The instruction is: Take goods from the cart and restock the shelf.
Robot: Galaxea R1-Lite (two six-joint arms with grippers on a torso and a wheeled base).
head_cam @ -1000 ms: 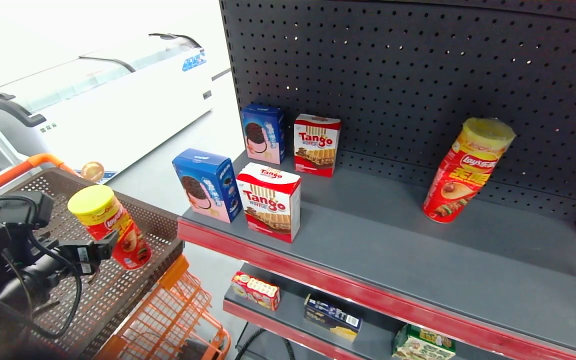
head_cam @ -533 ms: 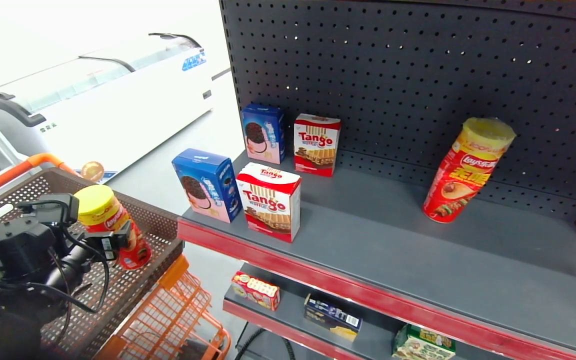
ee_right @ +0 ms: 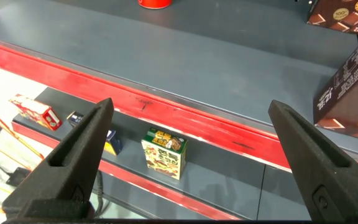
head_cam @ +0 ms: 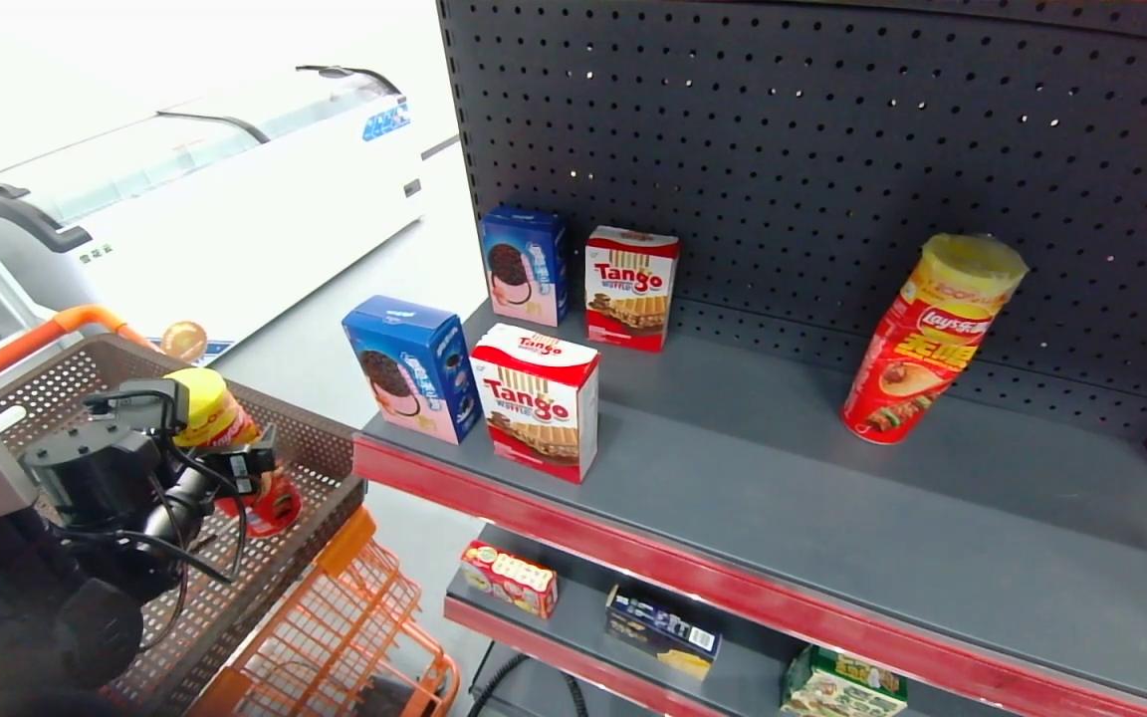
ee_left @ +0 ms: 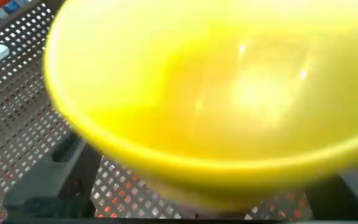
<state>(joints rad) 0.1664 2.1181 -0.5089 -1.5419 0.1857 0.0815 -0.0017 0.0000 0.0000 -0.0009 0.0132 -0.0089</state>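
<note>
**Head view.** Left gripper (head_cam: 253, 466): jaws spread and not yet clamped, set either side of the chips can (head_cam: 218, 423) just below the lid. The can stands in the cart basket (head_cam: 325, 448), ahead of the gripper's wrist. The shelf (head_cam: 753, 488) lies beyond the gripper and higher. It has bare board between the wafer box (head_cam: 537, 398) and the second can (head_cam: 932, 339).
Handling: close below the lid and square to the tube, then lift straight up over the basket wall before swinging across.

**Left wrist view.** Yellow lid (ee_left: 210, 93): directly ahead of the gripper, with a dark finger (ee_left: 55, 180) on each flank.
Handling: centre the can first. The tube is probably thin, so a moderate squeeze should do.

**Right wrist view.** Right gripper (ee_right: 191, 109): released and empty, above the shelf's red lip (ee_right: 135, 96). A chocolate box (ee_right: 353, 81) sits off to one side.
Handling: best kept clear of the landing spot.
</note>
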